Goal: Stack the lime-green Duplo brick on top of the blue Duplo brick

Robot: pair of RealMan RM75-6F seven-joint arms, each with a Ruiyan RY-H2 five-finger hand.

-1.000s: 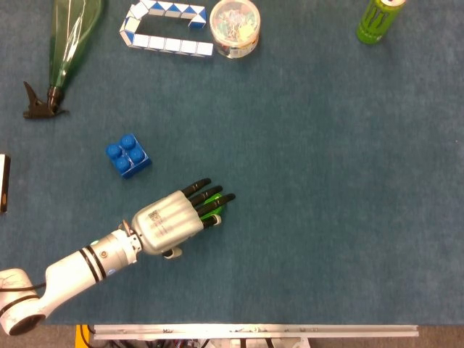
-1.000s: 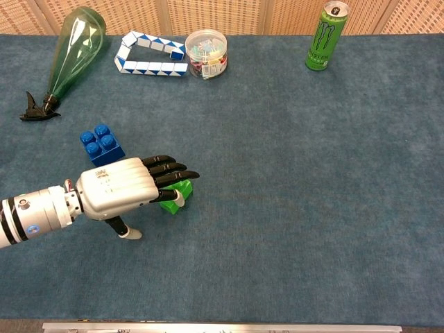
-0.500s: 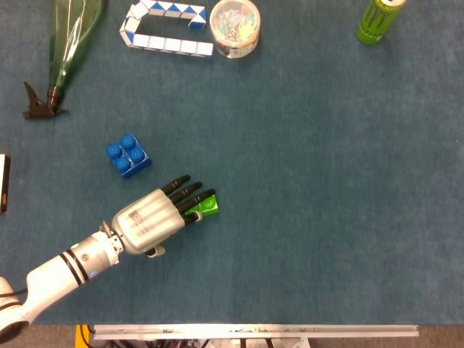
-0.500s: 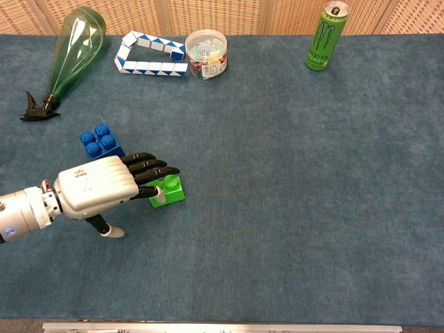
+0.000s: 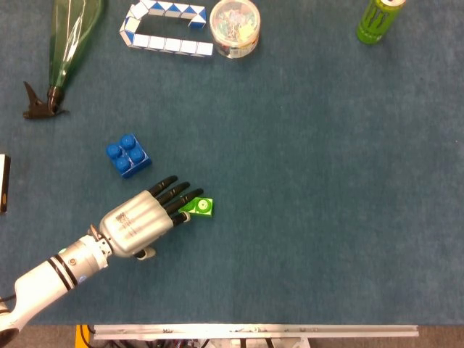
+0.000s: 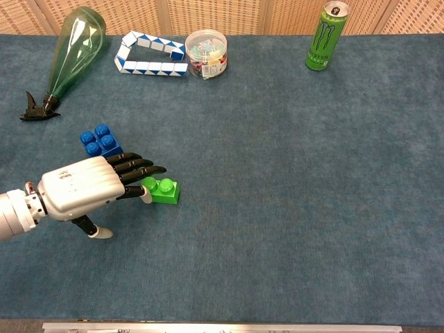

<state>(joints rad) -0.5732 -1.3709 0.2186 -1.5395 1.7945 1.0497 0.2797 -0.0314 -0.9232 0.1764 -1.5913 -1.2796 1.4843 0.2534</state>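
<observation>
The lime-green Duplo brick (image 5: 197, 208) (image 6: 161, 190) lies on the blue tablecloth, studs up. My left hand (image 5: 141, 221) (image 6: 83, 191) lies just left of it, palm down with fingers stretched out and slightly apart; the fingertips (image 6: 142, 195) touch the brick's left end. Nothing is gripped. The blue Duplo brick (image 5: 128, 155) (image 6: 100, 143) sits a short way behind and left of the green one; in the chest view the hand's back partly overlaps its near edge. My right hand shows in neither view.
Along the far edge are a green glass bottle (image 5: 69, 40) (image 6: 69, 52) lying on its side, a blue-white snake puzzle (image 5: 163, 25) (image 6: 149, 55), a round clear tub (image 5: 234, 27) (image 6: 207, 53) and a green can (image 5: 378, 19) (image 6: 323, 28). A dark object (image 5: 3, 183) sits at the left edge.
My left hand has drawn back to the left, uncovering the lime-green brick. The brick has shifted a little left with the fingers.
</observation>
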